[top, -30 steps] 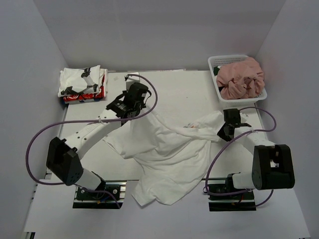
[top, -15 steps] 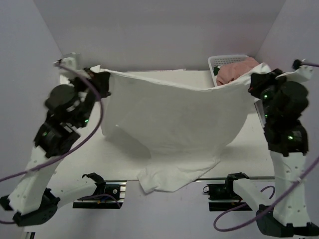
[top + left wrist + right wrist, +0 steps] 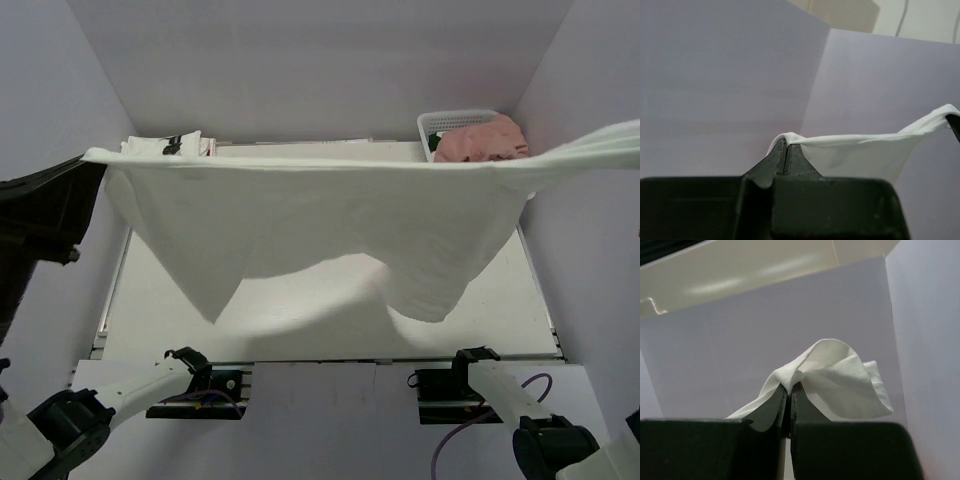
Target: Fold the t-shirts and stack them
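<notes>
The large white t-shirt (image 3: pixel 320 220) hangs spread wide in the air above the table, its top edge pulled taut from left to right. My left gripper (image 3: pixel 97 163) is shut on its left corner at the left edge of the top view. In the left wrist view the jaws (image 3: pixel 786 142) pinch the cloth (image 3: pixel 860 150). My right gripper (image 3: pixel 789 387) is shut on the other corner (image 3: pixel 840 380); it is outside the top view on the right. The folded white-and-black t-shirt (image 3: pixel 170 144) peeks out at the back left. The dusty pink t-shirt (image 3: pixel 482 142) lies in the basket.
The white mesh basket (image 3: pixel 455 120) stands at the back right against the wall. Purple-grey walls close in the table on the left, back and right. The arm bases (image 3: pixel 200 378) sit at the near edge. The hanging shirt hides much of the table.
Both grippers rose and moved further apart, lifting the white t-shirt off the table and stretching it wider. Its lower hem now hangs free above the surface.
</notes>
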You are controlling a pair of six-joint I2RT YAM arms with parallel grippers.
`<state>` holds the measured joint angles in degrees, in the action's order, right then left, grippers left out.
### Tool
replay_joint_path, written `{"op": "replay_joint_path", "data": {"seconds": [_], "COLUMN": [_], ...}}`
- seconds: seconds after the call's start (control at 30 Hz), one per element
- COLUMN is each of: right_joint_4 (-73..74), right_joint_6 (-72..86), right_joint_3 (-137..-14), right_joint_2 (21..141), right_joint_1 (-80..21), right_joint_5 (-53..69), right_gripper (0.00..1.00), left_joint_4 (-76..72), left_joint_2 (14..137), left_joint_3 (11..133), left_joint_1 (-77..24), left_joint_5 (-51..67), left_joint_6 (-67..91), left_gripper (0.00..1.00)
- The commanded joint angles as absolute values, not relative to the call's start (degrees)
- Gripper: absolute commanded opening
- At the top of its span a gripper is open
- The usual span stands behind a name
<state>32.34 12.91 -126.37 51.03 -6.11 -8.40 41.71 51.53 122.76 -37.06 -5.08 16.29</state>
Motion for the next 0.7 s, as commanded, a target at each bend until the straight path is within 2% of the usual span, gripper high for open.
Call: {"op": "replay_joint_path", "data": {"seconds": [0.0,0.17,0.27,0.33,0.4,0.5,0.57,0.67], "right_joint_4": [23.9,22.1,21.7,20.5,18.5,15.7,11.8,5.5], "right_joint_6": [9.3,8.5,8.9,10.5,11.5,11.4,10.8,10.6], "right_joint_3": [-126.3,-126.5,-122.8,-116.7,-113.1,-101.9,-95.2,-84.8], "right_joint_2": [49.7,52.3,56.1,58.9,61.3,67.1,68.8,75.0], "right_joint_1": [-6.1,-6.0,-6.1,-6.1,-5.9,-6.1,-6.2,-7.1], "right_joint_5": [-10.5,-9.9,-9.2,-7.4,-4.3,-3.4,-1.5,1.6], "right_gripper": [0.00,0.00,0.00,0.00,0.00,0.00,0.00,0.00], "left_joint_4": [44.3,43.6,41.5,36.9,33.7,37.1,37.1,34.2], "left_joint_2": [52.1,52.1,55.3,56.4,61.5,70.6,77.9,83.1], "left_joint_3": [126.7,124.0,116.5,108.8,101.3,99.8,97.1,90.6], "left_joint_1": [-35.9,-34.5,-34.0,-34.0,-35.1,-33.8,-32.1,-28.1], "left_joint_5": [1.1,-2.3,-8.7,-13.1,-22.6,-38.5,-43.9,-44.2], "left_joint_6": [14.9,15.5,15.5,16.0,17.0,20.7,22.3,24.5], "left_gripper": [0.00,0.00,0.00,0.00,0.00,0.00,0.00,0.00]}}
